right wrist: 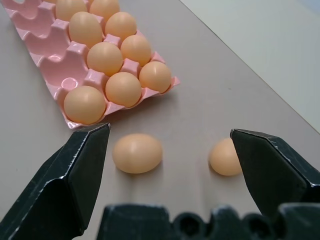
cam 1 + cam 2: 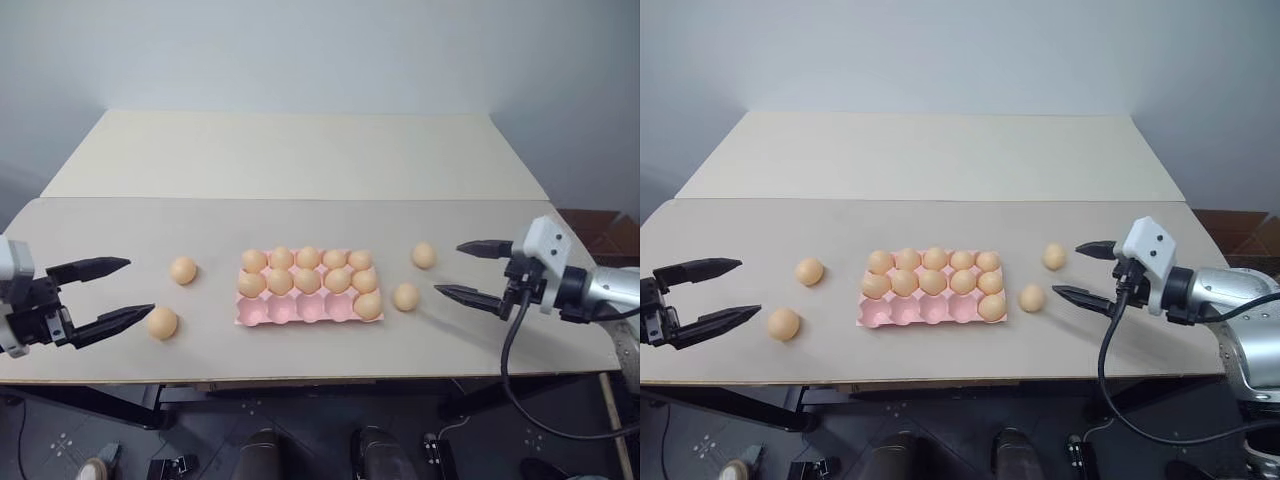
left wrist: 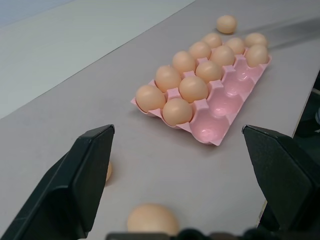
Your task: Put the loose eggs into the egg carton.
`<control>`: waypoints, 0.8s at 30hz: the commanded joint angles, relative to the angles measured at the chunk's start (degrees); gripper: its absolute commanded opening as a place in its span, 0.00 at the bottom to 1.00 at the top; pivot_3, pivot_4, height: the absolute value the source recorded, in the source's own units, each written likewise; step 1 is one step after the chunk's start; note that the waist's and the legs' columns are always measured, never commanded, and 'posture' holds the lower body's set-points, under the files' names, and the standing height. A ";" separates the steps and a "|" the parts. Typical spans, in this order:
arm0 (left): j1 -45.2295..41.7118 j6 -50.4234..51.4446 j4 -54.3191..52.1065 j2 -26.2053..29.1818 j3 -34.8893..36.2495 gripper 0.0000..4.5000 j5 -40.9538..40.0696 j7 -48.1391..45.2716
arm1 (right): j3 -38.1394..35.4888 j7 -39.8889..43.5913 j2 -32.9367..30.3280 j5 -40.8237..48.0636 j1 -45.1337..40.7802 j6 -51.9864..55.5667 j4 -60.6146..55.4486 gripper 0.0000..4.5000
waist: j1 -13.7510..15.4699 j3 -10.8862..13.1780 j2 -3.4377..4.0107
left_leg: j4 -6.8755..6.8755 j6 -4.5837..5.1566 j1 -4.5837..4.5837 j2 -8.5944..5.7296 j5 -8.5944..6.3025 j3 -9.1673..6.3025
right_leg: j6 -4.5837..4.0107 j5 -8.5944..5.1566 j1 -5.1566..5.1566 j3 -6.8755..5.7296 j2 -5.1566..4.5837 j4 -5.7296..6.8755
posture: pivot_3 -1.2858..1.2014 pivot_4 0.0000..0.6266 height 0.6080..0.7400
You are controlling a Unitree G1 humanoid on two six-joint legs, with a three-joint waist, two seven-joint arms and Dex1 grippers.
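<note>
The pink egg carton (image 2: 290,311) lies mid-table with several eggs in its back and middle rows and one egg (image 2: 367,305) in the front row's right end cup; the other front cups are bare. Two loose eggs (image 2: 183,269) (image 2: 161,322) lie left of the carton. Two more loose eggs (image 2: 424,255) (image 2: 405,296) lie to its right. My left gripper (image 2: 140,287) is open just left of the nearer left egg, which shows low between its fingers (image 3: 152,220). My right gripper (image 2: 449,268) is open just right of the right-hand eggs (image 1: 137,153) (image 1: 225,156), holding nothing.
The beige table (image 2: 300,220) reaches back to a second, paler board (image 2: 300,150) against the wall. Its front edge runs just below both grippers. A black cable (image 2: 510,370) hangs from my right wrist past the edge.
</note>
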 commanded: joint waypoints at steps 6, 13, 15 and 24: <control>-1.63 -1.33 -2.58 -0.95 -1.79 0.99 -1.20 1.22 | 0.08 -3.06 -0.43 -0.15 -0.73 3.24 -4.45 1.00 | 0.08 0.00 0.00 | 0.00 0.00 0.02 0.04 0.00 0.05 | 0.00 -0.03 0.00 0.02 0.02 0.00 | 0.52 0.24 1.00; -1.30 -0.05 -3.27 1.96 -2.60 0.99 -3.06 -4.22 | 6.71 -5.86 0.04 -2.96 -0.42 6.54 -8.57 1.00 | 0.06 0.00 0.00 | 0.00 0.00 0.01 0.06 0.00 0.07 | -0.05 0.01 -0.02 0.02 0.04 -0.01 | 0.52 0.24 1.00; -1.85 0.29 -2.68 2.81 -3.57 0.99 -3.65 -5.66 | 10.50 -6.96 0.92 -5.46 -1.81 6.98 -6.94 1.00 | 0.06 0.00 0.00 | 0.00 0.00 0.03 0.05 0.00 0.10 | -0.19 -0.09 -0.02 0.04 0.03 -0.01 | 0.52 0.24 1.00; -3.32 1.55 -2.64 3.74 -4.75 0.99 -3.98 -6.20 | 23.19 -13.62 7.15 -17.74 -9.21 8.80 4.75 1.00 | -0.27 0.00 0.00 | -0.01 0.00 -0.05 0.06 0.00 0.13 | -0.10 0.07 -0.11 0.06 0.09 -0.01 | 0.52 0.24 1.00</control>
